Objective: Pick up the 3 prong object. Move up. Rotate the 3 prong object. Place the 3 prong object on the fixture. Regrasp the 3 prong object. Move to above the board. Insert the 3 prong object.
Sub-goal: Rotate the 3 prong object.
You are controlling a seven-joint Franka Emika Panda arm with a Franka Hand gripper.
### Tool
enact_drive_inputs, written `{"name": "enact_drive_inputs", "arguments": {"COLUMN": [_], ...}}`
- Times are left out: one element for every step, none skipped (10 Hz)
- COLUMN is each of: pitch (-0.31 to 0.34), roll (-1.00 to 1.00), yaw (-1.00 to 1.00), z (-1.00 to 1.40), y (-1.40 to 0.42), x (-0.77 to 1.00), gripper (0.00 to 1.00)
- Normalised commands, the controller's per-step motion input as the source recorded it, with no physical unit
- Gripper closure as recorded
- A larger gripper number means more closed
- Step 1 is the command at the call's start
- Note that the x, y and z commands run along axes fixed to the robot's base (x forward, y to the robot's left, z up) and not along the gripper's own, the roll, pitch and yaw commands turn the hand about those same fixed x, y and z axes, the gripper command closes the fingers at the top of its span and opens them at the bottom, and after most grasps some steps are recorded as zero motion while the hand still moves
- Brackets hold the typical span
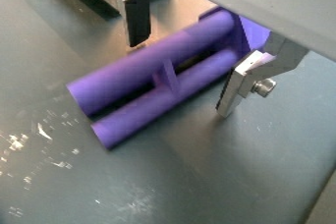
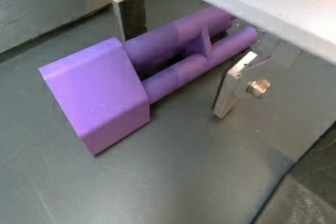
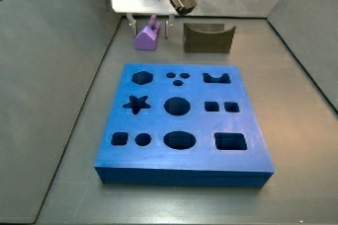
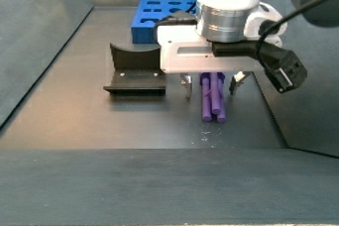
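The 3 prong object (image 1: 138, 95) (image 2: 98, 95) is light purple, made of parallel tubes with a flat block at one end. It lies flat on the dark floor. My gripper (image 1: 184, 76) (image 2: 178, 71) hangs low over it, open, with one silver finger (image 1: 136, 22) on one side and the other finger (image 1: 243, 85) on the opposite side. Both fingers stand close to the tubes without clearly pressing them. In one side view the gripper (image 4: 212, 79) covers the top of the piece (image 4: 213, 103) (image 3: 146, 37).
The dark fixture (image 3: 208, 37) (image 4: 133, 73) stands on the floor right beside the piece. The large blue board (image 3: 199, 175) (image 4: 143, 19) with its shaped holes lies further along the floor. Grey walls enclose the workspace.
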Motion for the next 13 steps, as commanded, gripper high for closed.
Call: {"name": "enact_drive_inputs", "arguments": {"pitch": [0.016,0.027,0.043,0.055,0.053,0.045,0.04,0.036,0.031,0.0,0.0,0.001,0.0], "roll": [-0.01,-0.03,-0.06,-0.1,-0.13,-0.15,-0.16,-0.17,-0.19,0.0,0.0,0.0,0.0], "yaw": [0.0,0.01,0.02,0.02,0.02,0.01,0.0,-0.01,-0.02,1.0,1.0,1.0,1.0], "z": [1.0,1.0,1.0,1.0,1.0,1.0,1.0,1.0,0.92,0.0,-0.12,-0.25,-0.27], "y": [0.0,-0.01,0.0,0.0,0.0,0.0,0.0,0.0,0.01,0.0,0.0,-0.02,-0.01], "x": [-0.01,-0.02,-0.01,-0.02,-0.02,-0.02,-0.03,-0.03,-0.04,0.0,0.0,-0.01,0.02], "gripper": [0.0,0.0,0.0,0.0,0.0,0.0,0.0,0.0,0.0,0.0,0.0,0.0,0.0]}}
